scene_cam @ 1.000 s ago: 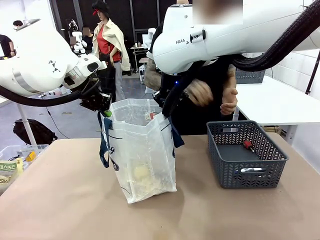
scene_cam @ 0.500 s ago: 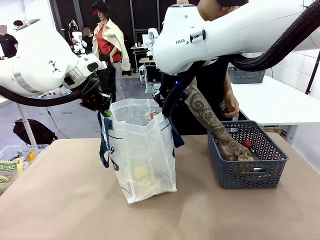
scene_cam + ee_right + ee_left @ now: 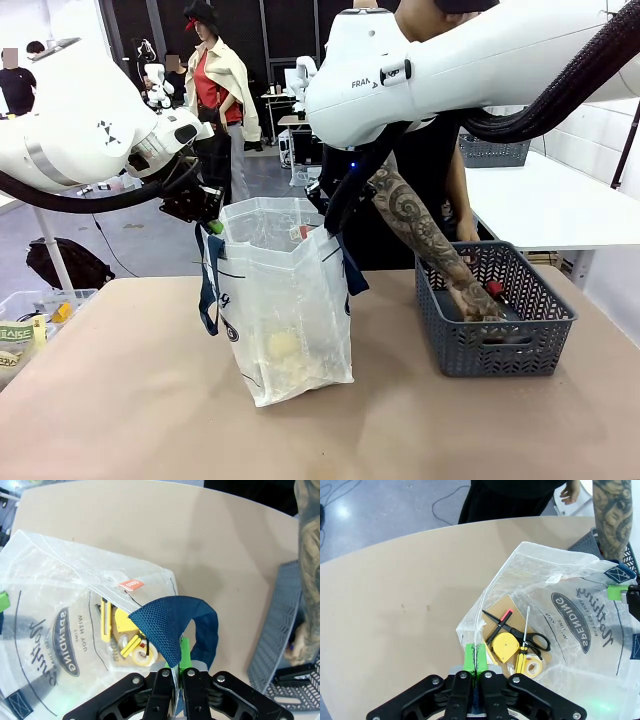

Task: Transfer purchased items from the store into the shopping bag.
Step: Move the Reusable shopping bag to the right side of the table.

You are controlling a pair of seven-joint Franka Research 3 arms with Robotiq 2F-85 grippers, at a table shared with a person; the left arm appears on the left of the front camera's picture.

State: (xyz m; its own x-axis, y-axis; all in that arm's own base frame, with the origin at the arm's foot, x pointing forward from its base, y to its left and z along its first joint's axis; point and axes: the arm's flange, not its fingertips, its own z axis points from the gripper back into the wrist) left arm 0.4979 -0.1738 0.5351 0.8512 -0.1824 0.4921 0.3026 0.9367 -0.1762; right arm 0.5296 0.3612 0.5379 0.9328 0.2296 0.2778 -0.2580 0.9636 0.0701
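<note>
Left gripper (image 3: 475,656) is clamped tight on the rim of the translucent whitish plastic shopping bag (image 3: 290,310). Right gripper (image 3: 178,661) is pinched closed on its navy blue strap handle (image 3: 170,625), and the bag mouth is stretched wide between them. Down past the left gripper's green pads lie black-handled scissors (image 3: 520,636), a yellow tape measure (image 3: 505,646) and a yellow-handled screwdriver (image 3: 521,660). Out beyond the right gripper sits the dark grey slotted plastic basket (image 3: 495,350), with a person's tattooed hand (image 3: 478,300) inside, just beside a small red item (image 3: 495,289).
</note>
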